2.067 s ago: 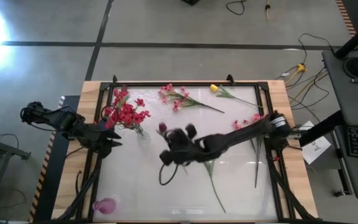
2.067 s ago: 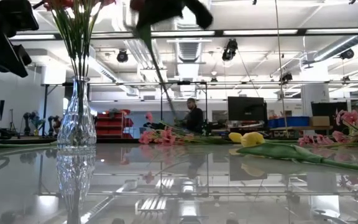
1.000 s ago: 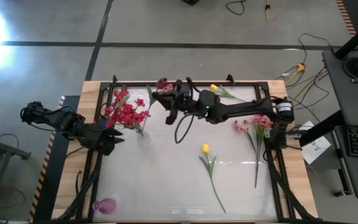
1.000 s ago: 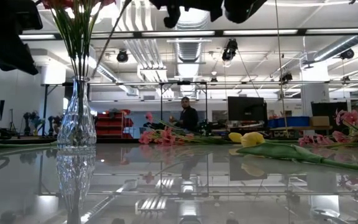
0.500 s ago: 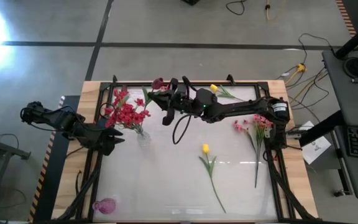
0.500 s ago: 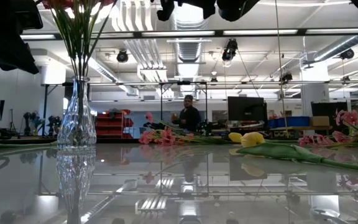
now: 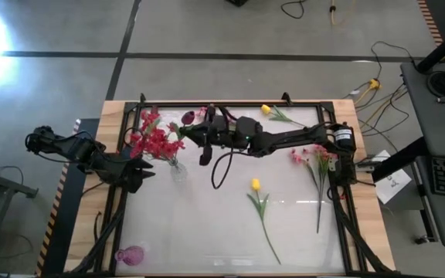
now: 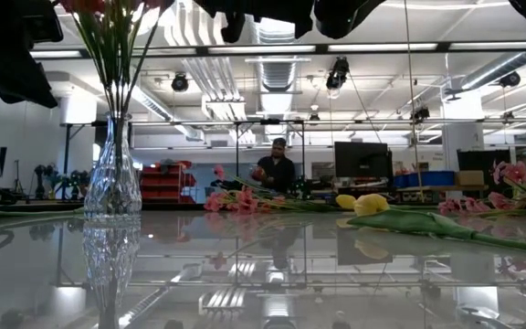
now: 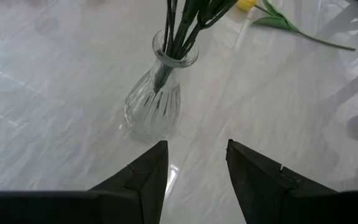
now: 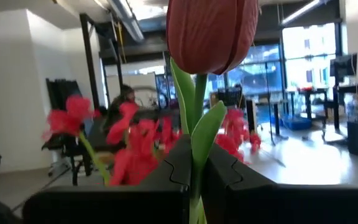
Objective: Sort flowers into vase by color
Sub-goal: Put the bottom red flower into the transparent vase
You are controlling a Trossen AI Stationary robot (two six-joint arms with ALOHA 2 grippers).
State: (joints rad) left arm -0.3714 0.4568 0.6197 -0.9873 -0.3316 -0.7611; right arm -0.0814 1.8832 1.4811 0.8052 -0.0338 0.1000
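My right gripper (image 7: 201, 131) is high over the table's far left part, just right of the clear glass vase (image 7: 178, 168). It is shut on a flower with a dark red bud (image 7: 188, 117); the bud fills the top of the right wrist view (image 10: 213, 31). The vase stands upright on its base (image 8: 112, 215) and holds red blossom sprays (image 7: 157, 140) by their stems (image 9: 174, 28). My left gripper (image 9: 194, 165) is open and waits just left of the vase (image 9: 154, 106), near the left edge (image 7: 137, 176). My right gripper pinches the dark red flower's green stem (image 10: 196, 163) between its two fingers, a short way below the bud. The fingers (image 10: 166, 171) come level from the table's right side and lie across the stem. The flower is lifted clear, its bud upright above the fingers.
One yellow tulip (image 7: 255, 185) lies mid-table, its stem running toward the near edge; another (image 7: 266, 110) lies at the far edge. Pink sprays (image 7: 315, 154) lie on the right side. A small pink vase (image 7: 130, 255) sits at the near left corner. A person (image 8: 277, 169) stands far behind the table.
My right gripper has carried the dark red flower up from the middle of the table to the far edge, then leftward and slightly nearer, toward the vase. It has stayed shut on the stem. The yellow tulip mid-table, covered by the arm before, now shows.
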